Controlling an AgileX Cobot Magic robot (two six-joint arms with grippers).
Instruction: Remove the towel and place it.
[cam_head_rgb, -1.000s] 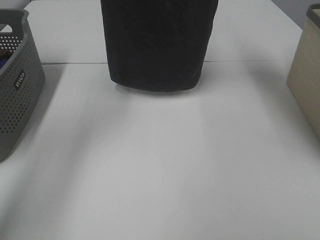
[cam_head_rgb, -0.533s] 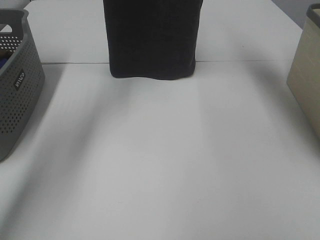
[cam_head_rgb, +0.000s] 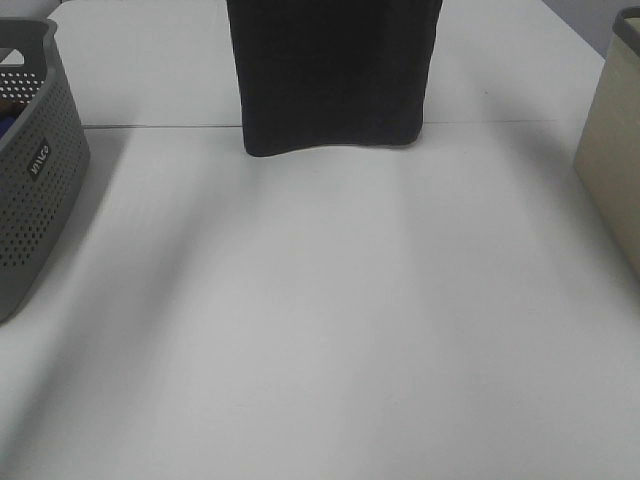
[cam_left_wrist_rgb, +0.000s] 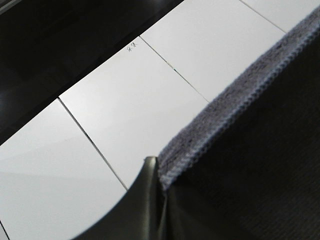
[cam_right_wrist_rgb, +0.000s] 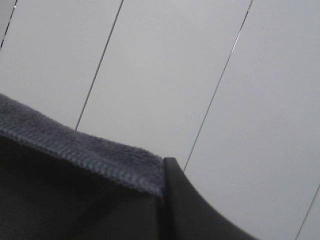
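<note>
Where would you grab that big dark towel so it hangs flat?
By its two top corners, on the hemmed edge, one tool coming from each side. The towel is wide and limp, so one middle pinch would probably bunch it. Here the left tool and right tool are each shut on a hemmed corner, and it hangs spread out.

**Item count, by kind**

Towel (cam_head_rgb: 335, 75): 1, dark, single piece.
Bins: 2. That's 1 grey perforated basket (cam_head_rgb: 35, 200) and 1 beige bin (cam_head_rgb: 612, 170), both cut off by the frame edge.
Grippers: 2, left gripper (cam_left_wrist_rgb: 159, 172) and right gripper (cam_right_wrist_rgb: 162, 175), with 2 fingers visible on each.
Table (cam_head_rgb: 320, 330): 1, white. The high view shows 1 seam, so 2 panels.
Basket contents (cam_head_rgb: 6, 122): maybe 2 items, too cropped to count.
</note>
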